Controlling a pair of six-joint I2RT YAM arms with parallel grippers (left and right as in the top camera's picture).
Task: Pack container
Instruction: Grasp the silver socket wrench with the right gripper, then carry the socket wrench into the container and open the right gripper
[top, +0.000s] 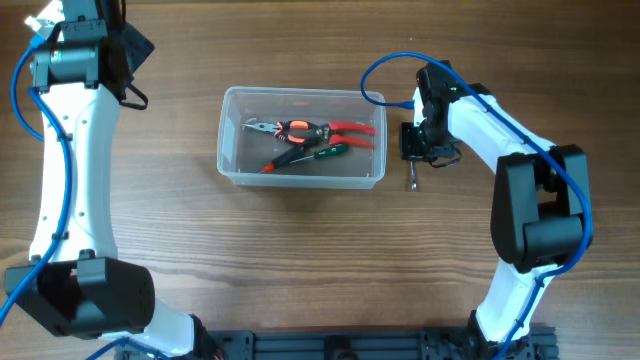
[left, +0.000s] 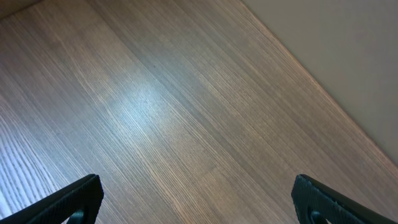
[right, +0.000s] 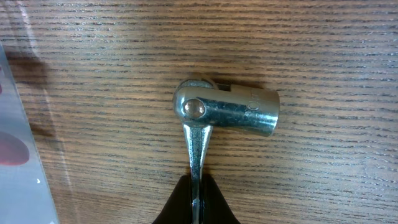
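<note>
Right gripper (right: 196, 202) pinched tight on thin shank of shiny chrome swivel-socket wrench (right: 227, 111), matte grained wood table (right: 311, 50) beneath. Clear rounded-corner plastic tub (top: 300, 93) just beside it, leftward. Left gripper (left: 196, 193) spread wide, empty.

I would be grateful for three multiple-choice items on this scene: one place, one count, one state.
1. Where is the socket tool relative to the container? A inside it B outside it, at the right gripper C under the left arm
2. Tools in the container? A two B four C none
3. The left gripper is A open B shut, empty C shut on a tool
B, overhead it shows beyond the right wall; B, pliers and screwdrivers; A, fingers wide apart, nothing between.
</note>
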